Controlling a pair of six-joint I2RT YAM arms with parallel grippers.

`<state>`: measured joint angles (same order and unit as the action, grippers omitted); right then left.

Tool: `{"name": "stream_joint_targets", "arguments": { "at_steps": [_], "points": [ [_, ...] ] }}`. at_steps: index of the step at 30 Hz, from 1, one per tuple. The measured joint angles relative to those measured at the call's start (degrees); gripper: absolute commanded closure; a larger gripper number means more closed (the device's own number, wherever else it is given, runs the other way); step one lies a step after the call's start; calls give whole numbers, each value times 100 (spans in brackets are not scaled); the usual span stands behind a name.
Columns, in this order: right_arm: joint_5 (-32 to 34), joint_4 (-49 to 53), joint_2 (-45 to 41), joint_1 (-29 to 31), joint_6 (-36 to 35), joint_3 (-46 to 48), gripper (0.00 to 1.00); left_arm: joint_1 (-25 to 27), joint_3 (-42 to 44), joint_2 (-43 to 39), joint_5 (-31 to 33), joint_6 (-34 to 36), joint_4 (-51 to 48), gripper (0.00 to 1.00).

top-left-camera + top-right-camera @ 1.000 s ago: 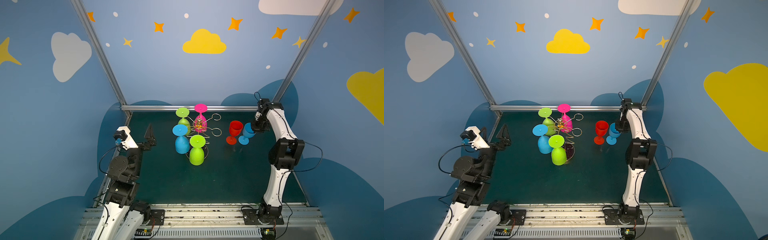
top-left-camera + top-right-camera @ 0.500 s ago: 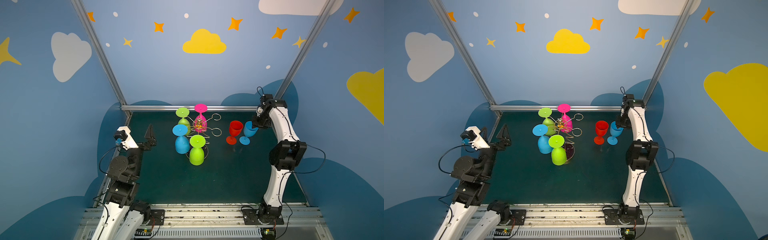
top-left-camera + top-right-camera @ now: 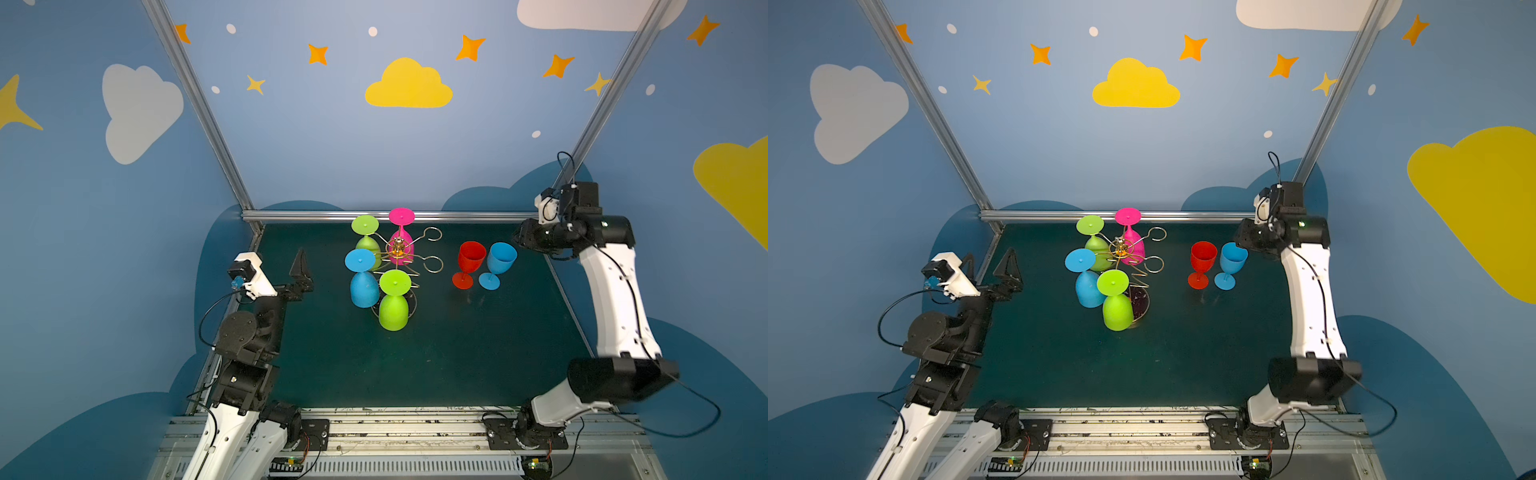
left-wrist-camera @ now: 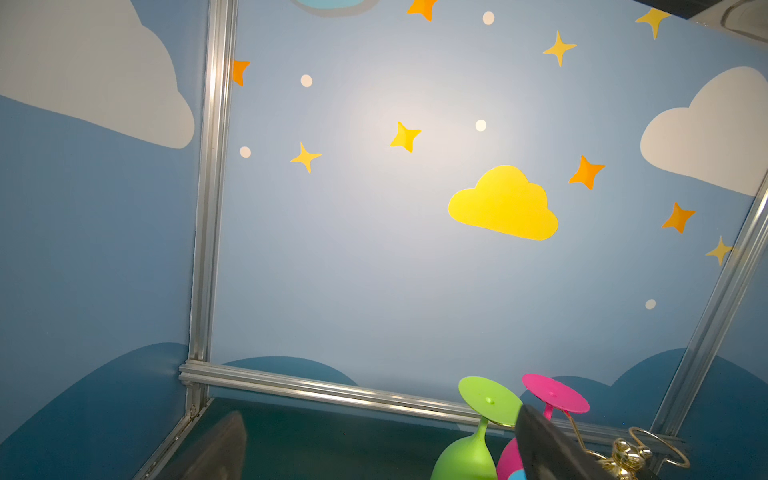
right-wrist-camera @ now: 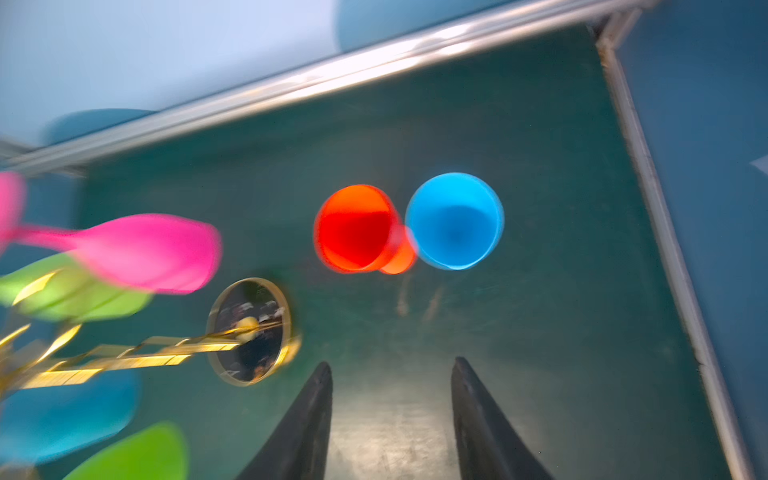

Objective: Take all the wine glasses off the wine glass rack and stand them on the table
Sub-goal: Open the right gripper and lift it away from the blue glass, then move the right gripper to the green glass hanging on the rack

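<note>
Wine glass rack [image 3: 399, 248] [image 3: 1121, 249] stands mid-table toward the back rail, gold wire, round dark base [image 5: 249, 332] with a gold rim. Four glasses hang upside down on it: pink wine glass [image 3: 401, 246] at the back, back green wine glass [image 3: 366, 245] beside it, hanging blue wine glass [image 3: 364, 287] on the left, front green wine glass [image 3: 393, 309] nearest the camera. Two wire loops [image 3: 434, 234] on the rack's right side are bare. Right of the rack, on the dark green table [image 3: 457, 353], red wine glass [image 3: 471, 255] and upright blue wine glass [image 3: 502, 257] [image 3: 1233, 258] stand on their feet just beside each other; cannot tell if they touch. Right pincer [image 5: 390, 361] [image 3: 519, 240] is above and just in front of the upright blue wine glass's rim, jaws apart, nothing between them. In the blurred right wrist view both upright glasses sit ahead of the fingertips [image 5: 322, 374] with bare table between, so the pincer is clear of the glass and well apart from the rack. Left pincer [image 3: 989, 268] [image 4: 378, 415] is at the table's left edge, pointing up and toward the back wall, jaws wide apart and empty, well apart from the rack. In the left wrist view the back green and pink feet show next to one finger [image 4: 544, 449]. Walls are blue with yellow and white clouds and orange stars.
</note>
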<state>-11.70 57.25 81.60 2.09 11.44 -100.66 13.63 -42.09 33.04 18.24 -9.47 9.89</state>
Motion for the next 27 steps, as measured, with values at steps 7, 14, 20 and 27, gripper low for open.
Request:
{"name": "stream_joint_targets", "arguments": {
  "at_steps": [7, 14, 20, 27],
  "points": [
    [-393, -1309, -2404, 673, 706, 2236, 53, 4, 0, 149, -28, -125, 0, 0],
    [-654, -2061, -3143, 1694, 1572, 3239, 55, 2, -13, 365, -175, -243, -92, 0],
    [-586, -2380, -3204, 2533, 1941, 3545, 56, -15, -177, 376, -367, -256, -319, 0],
    [-221, -2968, -3167, 3593, 2288, 3967, 56, -114, -278, 293, -634, -247, -474, 0]
  ]
}}
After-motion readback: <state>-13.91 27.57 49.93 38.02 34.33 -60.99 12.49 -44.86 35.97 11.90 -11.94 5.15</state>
